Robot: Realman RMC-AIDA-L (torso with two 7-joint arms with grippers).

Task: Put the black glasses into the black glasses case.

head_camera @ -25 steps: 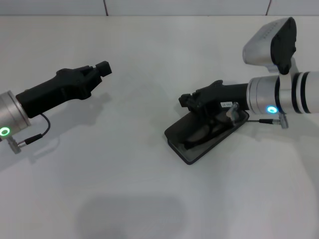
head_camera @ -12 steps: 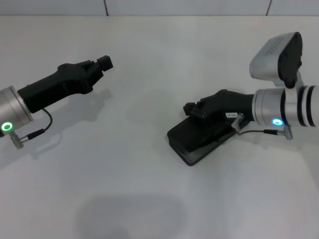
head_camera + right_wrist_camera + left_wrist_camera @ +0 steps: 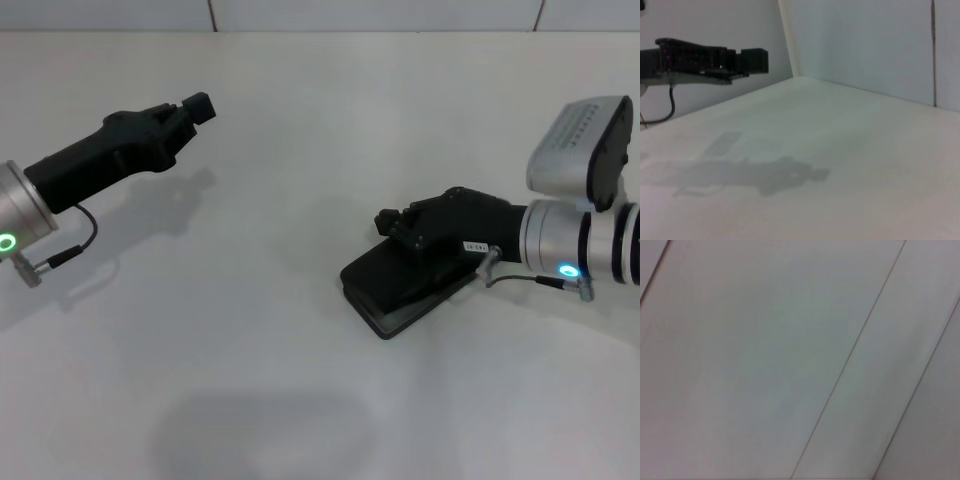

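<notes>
Right gripper: my right gripper (image 3: 392, 222) lies low over the black glasses case (image 3: 400, 283), its black body resting across the lid on the case's far, right-hand part. Its fingers are nearly together.
Black glasses case: it sits on the white tabletop (image 3: 300, 350) to my right of centre, set at a slant, with the lid down or very nearly so; a pale grey strip shows along the near edge at the front corner.
Black glasses: not visible in any view; I cannot tell from here whether they lie inside the case.
Left gripper: my left gripper (image 3: 200, 106) hangs above the tabletop on the far left, well apart from the case, holding nothing. In the right wrist view it (image 3: 754, 59) shows side-on with its fingers pressed together, and its shadow falls on the tabletop below.
Left wrist view: only pale wall panels with thin seams.
</notes>
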